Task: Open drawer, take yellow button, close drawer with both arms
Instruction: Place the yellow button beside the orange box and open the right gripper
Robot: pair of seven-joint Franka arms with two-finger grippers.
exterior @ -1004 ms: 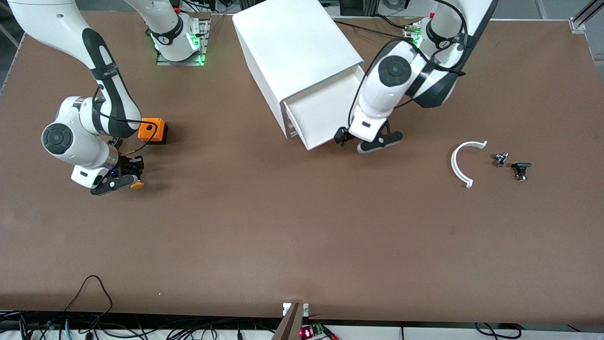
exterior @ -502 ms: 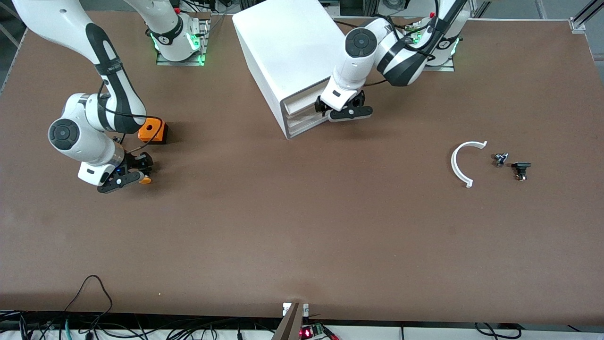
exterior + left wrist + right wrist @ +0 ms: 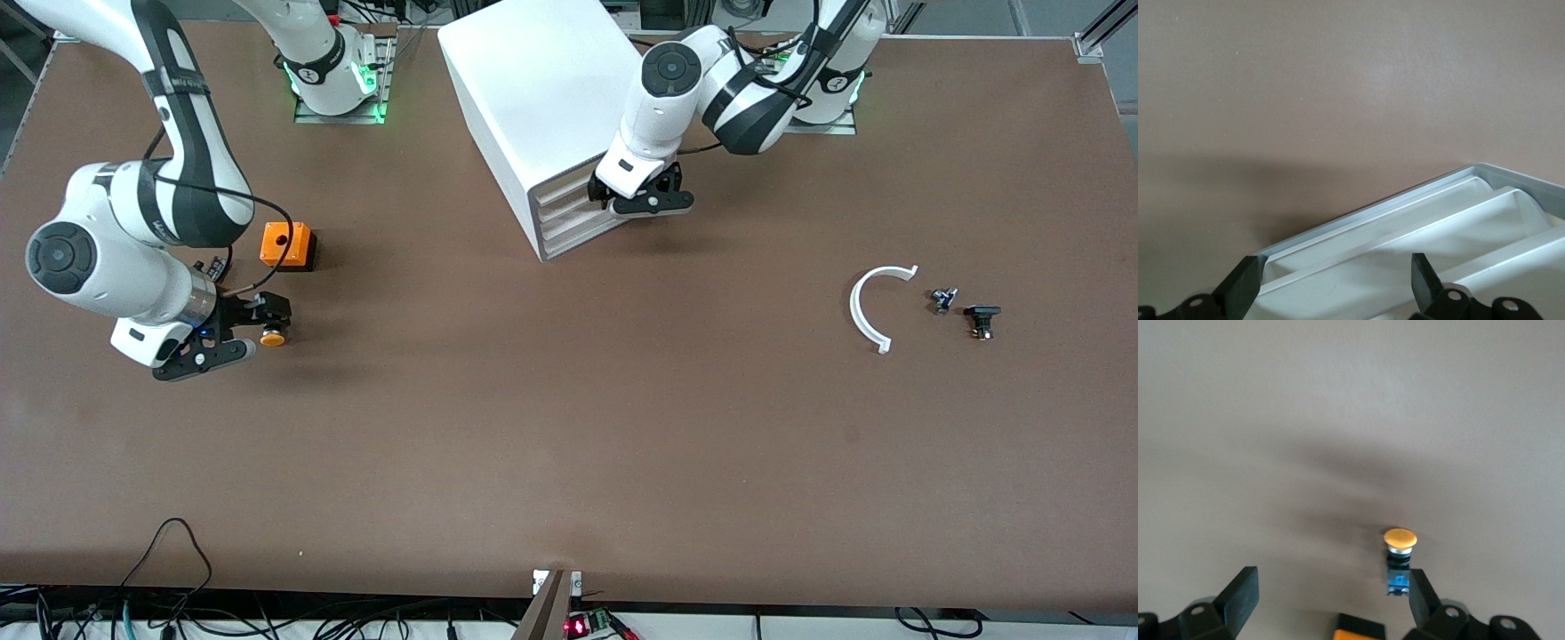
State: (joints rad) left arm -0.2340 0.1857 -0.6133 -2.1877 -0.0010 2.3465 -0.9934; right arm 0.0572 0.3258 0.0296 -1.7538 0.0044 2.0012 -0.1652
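Note:
The button, with its orange-yellow cap and black-and-blue body, rests on the table, nearer to the front camera than the orange cube. My right gripper stands open well above the table. The button is free beside one fingertip, and nothing sits between the jaws of the right gripper. The topmost drawer of the white cabinet is pushed in, flush with the lower ones. My left gripper is open at the drawer fronts, and in the wrist view the left gripper holds nothing.
An orange cube with a round hole sits near the right arm. A white curved piece and two small dark parts lie toward the left arm's end of the table.
The left arm pushed the open drawer back into the cabinet. The right gripper opened and let go of the button, which now rests on the table.

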